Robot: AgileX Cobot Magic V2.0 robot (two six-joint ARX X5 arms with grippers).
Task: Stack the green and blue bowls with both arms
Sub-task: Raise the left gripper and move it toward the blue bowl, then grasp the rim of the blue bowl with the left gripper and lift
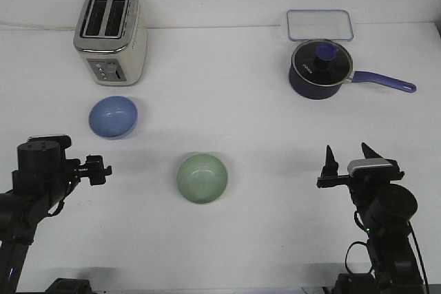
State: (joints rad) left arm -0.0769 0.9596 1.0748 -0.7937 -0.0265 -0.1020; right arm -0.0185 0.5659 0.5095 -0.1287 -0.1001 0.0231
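The pale green bowl (202, 178) sits upright near the middle of the white table. The periwinkle blue bowl (113, 116) stands further back and to the left, in front of the toaster. My left gripper (102, 169) hovers at the lower left, just in front of the blue bowl and apart from it; its jaws are nearly fully open. My right gripper (351, 154) is at the lower right, well to the right of the green bowl, its fingers spread open and holding nothing.
A silver toaster (111, 35) stands at the back left. A dark navy saucepan (322, 68) with a lid and long handle sits at the back right, with a clear rectangular lid (320, 24) behind it.
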